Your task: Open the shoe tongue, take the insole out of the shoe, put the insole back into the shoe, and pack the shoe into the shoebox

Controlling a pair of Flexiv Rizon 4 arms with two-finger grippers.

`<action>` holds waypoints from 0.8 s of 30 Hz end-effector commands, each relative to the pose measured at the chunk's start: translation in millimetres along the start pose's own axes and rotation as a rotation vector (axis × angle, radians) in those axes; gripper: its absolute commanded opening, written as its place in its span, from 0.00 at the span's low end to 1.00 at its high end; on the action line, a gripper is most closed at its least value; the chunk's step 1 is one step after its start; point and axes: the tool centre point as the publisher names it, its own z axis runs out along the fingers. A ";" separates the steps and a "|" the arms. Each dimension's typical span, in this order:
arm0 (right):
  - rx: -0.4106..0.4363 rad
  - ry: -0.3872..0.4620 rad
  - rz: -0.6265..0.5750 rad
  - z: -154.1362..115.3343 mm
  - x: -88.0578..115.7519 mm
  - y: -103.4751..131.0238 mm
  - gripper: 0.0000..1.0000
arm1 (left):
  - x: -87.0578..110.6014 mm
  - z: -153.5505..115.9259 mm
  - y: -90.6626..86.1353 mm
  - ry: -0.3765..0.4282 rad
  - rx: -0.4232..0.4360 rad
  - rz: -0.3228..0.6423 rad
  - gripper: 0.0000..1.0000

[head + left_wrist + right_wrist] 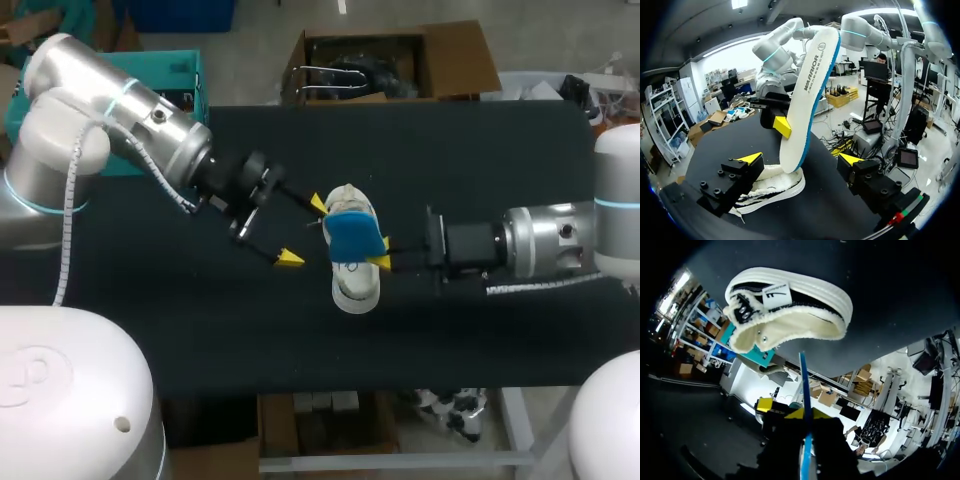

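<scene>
A white low-top shoe (356, 290) lies on the black table (480, 330), its opening seen in the right wrist view (790, 325). The insole (355, 232), blue on one face and white on the other (807, 95), hangs on edge just above the shoe. My right gripper (382, 253) is shut on the insole, one of its yellow fingertips (782, 126) pressed on the white face; from its own wrist the insole shows as a thin blue edge (804, 390). My left gripper (304, 230) stands open beside the shoe, its fingers (751, 158) apart and both still to the left of insole and shoe, touching neither.
An open cardboard box (450, 60) sits behind the table's far edge, and a teal crate (185, 75) at the back left. The black tabletop stretches bare to the front and to the far right.
</scene>
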 end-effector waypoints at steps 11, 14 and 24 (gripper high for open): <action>-0.038 0.064 -0.057 10.1 2.7 11.7 0.00 | -8.5 24.8 3.1 -0.330 -0.003 0.008 0.76; -0.019 0.095 -0.082 9.8 2.1 19.0 0.00 | -9.5 22.1 6.1 -0.317 -0.016 0.015 0.78; 0.027 0.147 -0.058 15.6 6.9 44.6 0.00 | -15.0 22.3 17.2 -0.221 -0.043 0.044 0.71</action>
